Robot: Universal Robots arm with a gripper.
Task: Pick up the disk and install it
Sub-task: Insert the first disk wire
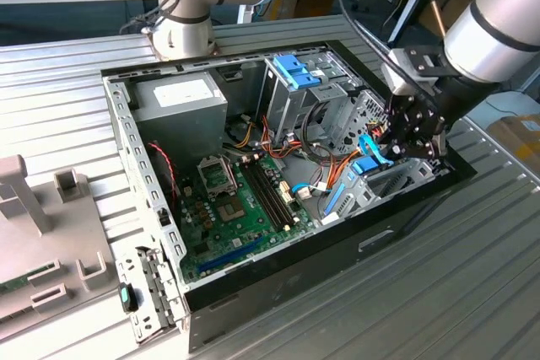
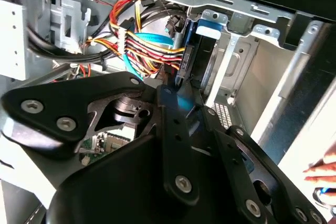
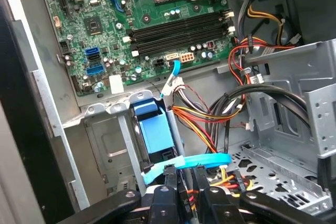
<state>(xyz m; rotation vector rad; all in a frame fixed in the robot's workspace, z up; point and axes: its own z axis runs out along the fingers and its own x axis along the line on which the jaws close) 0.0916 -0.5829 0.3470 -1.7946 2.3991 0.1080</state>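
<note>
A ribbed grey metal table [image 1: 472,276] carries an open computer case [image 1: 278,292], wooden benches behind. Inside, the green motherboard [image 3: 121,19] lies flat. The disk [image 3: 155,132] stands on edge in a grey metal bay [image 3: 113,135] at the case's corner, long axis running down into it. The gripper [image 3: 185,195] is part open just beside the disk's near end.

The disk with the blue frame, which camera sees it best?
The first wrist view shows the disk best: its blue frame stands on end in a metal bay, just beyond the gripper. The exterior view shows a small blue patch beside the gripper. The second wrist view shows a narrow blue edge partly behind the fingers.
</note>
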